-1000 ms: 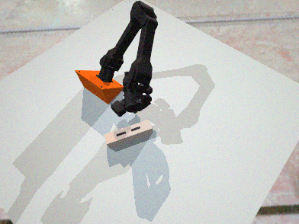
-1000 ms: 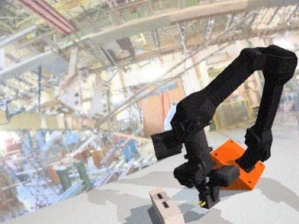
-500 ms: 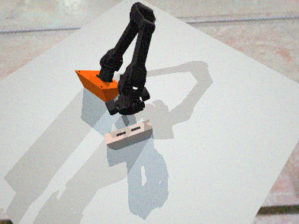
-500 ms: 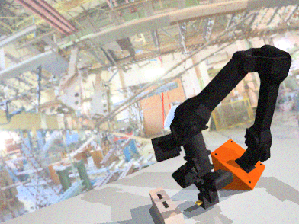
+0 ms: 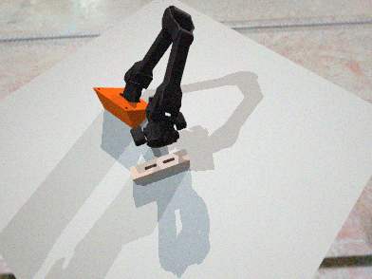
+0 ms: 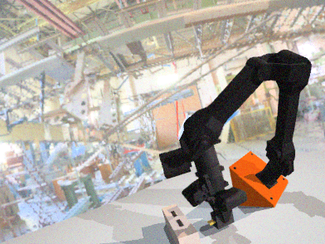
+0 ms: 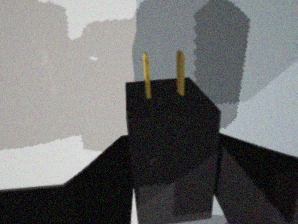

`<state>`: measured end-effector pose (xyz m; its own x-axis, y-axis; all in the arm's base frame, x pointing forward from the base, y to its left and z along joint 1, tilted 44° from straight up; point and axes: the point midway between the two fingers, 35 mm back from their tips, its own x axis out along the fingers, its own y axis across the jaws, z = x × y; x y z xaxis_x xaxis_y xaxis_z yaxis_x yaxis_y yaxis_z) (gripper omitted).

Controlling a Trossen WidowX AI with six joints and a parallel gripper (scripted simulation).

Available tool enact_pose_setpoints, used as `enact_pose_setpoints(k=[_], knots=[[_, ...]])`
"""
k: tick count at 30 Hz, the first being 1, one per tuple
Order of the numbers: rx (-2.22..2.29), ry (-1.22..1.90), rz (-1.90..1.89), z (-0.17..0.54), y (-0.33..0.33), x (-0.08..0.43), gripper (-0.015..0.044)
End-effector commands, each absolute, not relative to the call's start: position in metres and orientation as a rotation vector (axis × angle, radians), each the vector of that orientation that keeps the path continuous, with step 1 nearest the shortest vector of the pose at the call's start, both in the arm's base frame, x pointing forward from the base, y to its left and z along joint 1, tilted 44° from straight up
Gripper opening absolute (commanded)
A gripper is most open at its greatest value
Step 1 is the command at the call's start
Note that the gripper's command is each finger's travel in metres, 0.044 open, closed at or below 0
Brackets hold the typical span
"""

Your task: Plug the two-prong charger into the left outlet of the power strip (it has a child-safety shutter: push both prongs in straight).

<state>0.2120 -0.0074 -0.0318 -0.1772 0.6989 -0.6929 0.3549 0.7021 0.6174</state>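
Note:
The power strip is a pale block with two dark slots in its light face. It is outside the wrist view. My gripper is shut on the black charger. Its two gold prongs are bare and extend away from the fingers. In the exterior view the prongs are beside the strip with a gap between them, low over the table. In the top view the gripper is just behind the strip, and the charger cannot be made out clearly.
The orange base block of the arm stands behind the gripper. The pale table top carries broad shadows of the arm and strip. A dark shadow also shows ahead of the prongs in the wrist view.

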Motion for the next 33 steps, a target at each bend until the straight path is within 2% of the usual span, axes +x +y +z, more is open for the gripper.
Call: enact_pose_setpoints(k=[1, 33], knots=[[0.837, 1.783, 0.371, -0.034, -0.010, 0.218, 0.0000], [0.874, 1.798, 0.330, -0.047, -0.017, 0.244, 0.0000]])
